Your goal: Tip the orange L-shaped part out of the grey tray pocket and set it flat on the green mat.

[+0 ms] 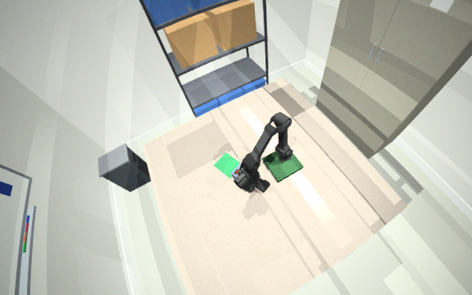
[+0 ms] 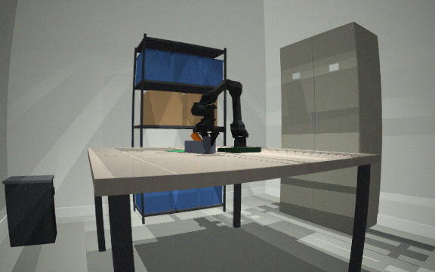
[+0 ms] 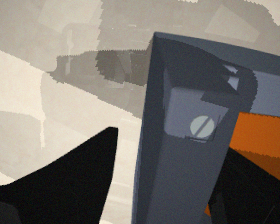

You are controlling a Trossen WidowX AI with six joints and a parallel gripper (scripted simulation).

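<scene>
The orange part (image 2: 195, 137) (image 3: 263, 131) is tilted, with one end standing up above the rim of the grey tray (image 2: 192, 147) (image 3: 166, 182); its other end is hidden by the gripper and tray. My gripper (image 2: 208, 140) (image 3: 161, 141) is partly open and holds nothing. It is low over the tray, with one finger inside it against the orange part and the other outside the tray wall. The contact point itself is hidden. The green mat (image 1: 225, 165) (image 2: 174, 151) lies flat beside the tray, on the side of the raised end.
The arm stands on a dark green base plate (image 1: 282, 171) (image 2: 226, 150) on the other side of the tray from the mat. The tray's end wall rises higher than its sides and carries a screw head (image 3: 202, 127) near the fingers. A shelf and a cabinet stand beyond the table.
</scene>
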